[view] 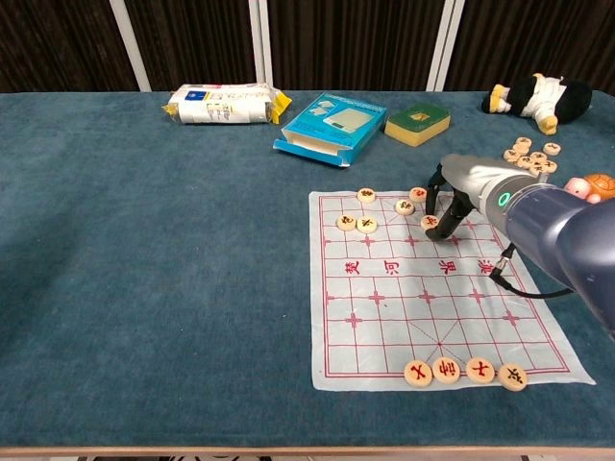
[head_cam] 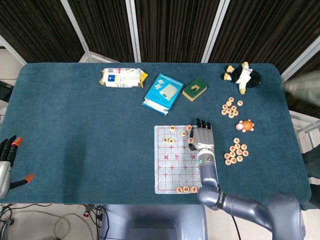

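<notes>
A pale xiangqi board sheet (head_cam: 172,160) (view: 432,298) lies on the blue table. Several round wooden pieces (view: 366,224) sit along its far rows, and a row of pieces (view: 447,368) stands at its near edge. My right hand (head_cam: 202,139) (view: 456,192) rests palm-down over the board's far right corner, fingers spread. One fingertip touches a piece (view: 430,223) there; no piece is lifted. My left hand (head_cam: 5,160) hangs off the table's near left edge, fingers apart, holding nothing; the chest view does not show it.
Two clusters of loose pieces (head_cam: 230,106) (head_cam: 235,152) and a small turtle toy (head_cam: 244,125) lie right of the board. Along the far side sit a penguin plush (head_cam: 242,75), a green sponge (head_cam: 194,90), a blue box (head_cam: 162,93) and a wipes pack (head_cam: 122,77).
</notes>
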Controlling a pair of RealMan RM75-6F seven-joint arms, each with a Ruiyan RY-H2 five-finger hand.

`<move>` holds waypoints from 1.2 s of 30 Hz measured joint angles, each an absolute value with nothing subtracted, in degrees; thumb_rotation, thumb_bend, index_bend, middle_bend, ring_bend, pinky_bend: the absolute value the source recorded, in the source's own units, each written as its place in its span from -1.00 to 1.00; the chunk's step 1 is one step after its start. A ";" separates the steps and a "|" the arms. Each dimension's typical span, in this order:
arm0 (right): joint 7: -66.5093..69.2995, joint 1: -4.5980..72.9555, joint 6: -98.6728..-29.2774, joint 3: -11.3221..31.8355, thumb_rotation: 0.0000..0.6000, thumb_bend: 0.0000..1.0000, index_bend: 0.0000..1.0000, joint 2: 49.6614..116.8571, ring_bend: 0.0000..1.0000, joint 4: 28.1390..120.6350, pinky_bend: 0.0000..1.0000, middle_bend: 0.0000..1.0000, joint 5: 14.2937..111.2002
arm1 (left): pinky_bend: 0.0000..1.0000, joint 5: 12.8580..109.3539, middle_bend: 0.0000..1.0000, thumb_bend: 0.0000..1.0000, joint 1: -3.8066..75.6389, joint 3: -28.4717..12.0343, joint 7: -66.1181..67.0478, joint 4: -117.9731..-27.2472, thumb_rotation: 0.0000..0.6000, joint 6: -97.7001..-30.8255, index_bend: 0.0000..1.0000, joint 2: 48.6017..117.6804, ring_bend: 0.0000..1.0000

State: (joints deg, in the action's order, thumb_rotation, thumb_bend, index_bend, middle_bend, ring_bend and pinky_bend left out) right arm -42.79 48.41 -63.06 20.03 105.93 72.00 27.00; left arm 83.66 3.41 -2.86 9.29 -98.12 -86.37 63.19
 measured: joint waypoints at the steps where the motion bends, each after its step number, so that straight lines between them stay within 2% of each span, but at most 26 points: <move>1: -42.76 48.41 -63.01 20.07 1.00 -0.27 -0.04 105.93 -1.00 71.96 -1.00 -1.00 26.98 | -0.92 83.67 -1.00 -0.92 3.42 -2.84 9.36 -98.13 1.00 -86.35 -1.00 63.22 -1.00; 36: -44.81 48.78 -64.62 21.83 1.00 -0.27 0.00 102.51 -1.00 76.33 -1.00 -1.00 24.94 | -0.92 83.71 -1.00 -0.92 3.33 -2.74 9.53 -98.38 1.00 -86.57 -1.00 63.15 -1.00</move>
State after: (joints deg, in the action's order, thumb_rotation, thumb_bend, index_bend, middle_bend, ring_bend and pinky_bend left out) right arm -44.81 48.78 -64.62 21.83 102.51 76.33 24.94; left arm 83.71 3.33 -2.74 9.53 -98.38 -86.57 63.15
